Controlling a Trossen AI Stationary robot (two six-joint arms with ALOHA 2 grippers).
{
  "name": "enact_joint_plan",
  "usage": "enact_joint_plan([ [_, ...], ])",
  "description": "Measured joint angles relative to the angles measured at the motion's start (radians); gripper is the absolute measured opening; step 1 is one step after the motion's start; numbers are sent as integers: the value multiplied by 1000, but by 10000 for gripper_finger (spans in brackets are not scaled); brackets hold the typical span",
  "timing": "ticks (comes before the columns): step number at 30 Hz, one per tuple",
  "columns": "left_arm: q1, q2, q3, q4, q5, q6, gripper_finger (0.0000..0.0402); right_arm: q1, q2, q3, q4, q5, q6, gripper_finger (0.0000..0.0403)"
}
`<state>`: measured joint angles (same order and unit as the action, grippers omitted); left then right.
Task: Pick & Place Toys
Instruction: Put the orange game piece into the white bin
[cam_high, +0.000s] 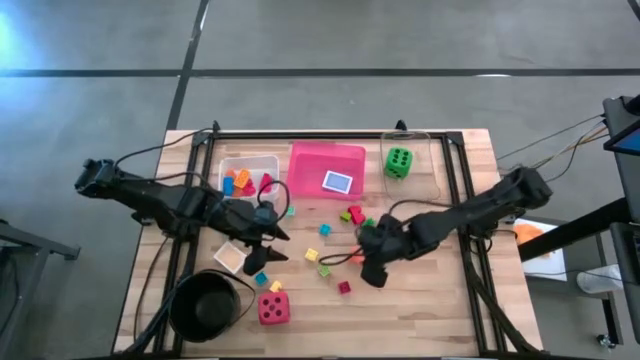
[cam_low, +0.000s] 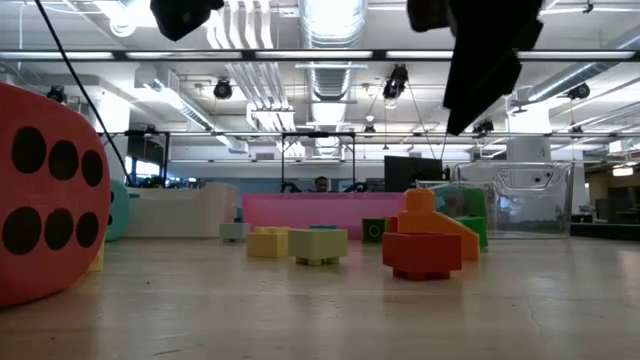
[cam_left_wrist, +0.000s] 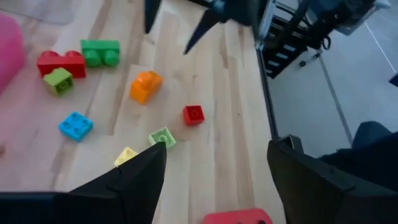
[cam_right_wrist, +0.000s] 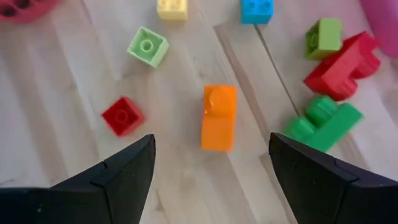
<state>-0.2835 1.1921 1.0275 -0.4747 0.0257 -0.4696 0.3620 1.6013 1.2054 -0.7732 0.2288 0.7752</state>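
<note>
Hovering wide-fingered, my right gripper (cam_right_wrist: 211, 171) frames the orange block (cam_right_wrist: 218, 117), bare wooden table (cam_high: 430, 310) between neighbouring blocks. My left gripper (cam_left_wrist: 214, 180), apparently empty, spreads near the yellow block (cam_left_wrist: 126, 155). An office ceiling stretches beyond.

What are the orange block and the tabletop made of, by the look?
Orange block: likely moulded plastic, smooth, slightly glossy, with a round stud on top. Tabletop: looks like pale wood planks, with visible grain lines and board seams; matte finish.
</note>
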Motion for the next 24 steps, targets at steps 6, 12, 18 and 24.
enact_joint_plan([
  [6, -55, 0, 0, -3, -30, -3, 279, 1, 87, 26, 58, 11, -15, 306],
  [12, -96, 0, -2, -31, -86, -1, 279, 1, 156, 29, 81, 56, -17, 306],
  [18, -108, 0, -3, -31, -90, 17, 279, -13, 211, 28, 92, 86, -38, 306],
  [24, -111, 0, -3, -31, -90, 28, 279, -17, 220, 19, 101, 86, -51, 306],
])
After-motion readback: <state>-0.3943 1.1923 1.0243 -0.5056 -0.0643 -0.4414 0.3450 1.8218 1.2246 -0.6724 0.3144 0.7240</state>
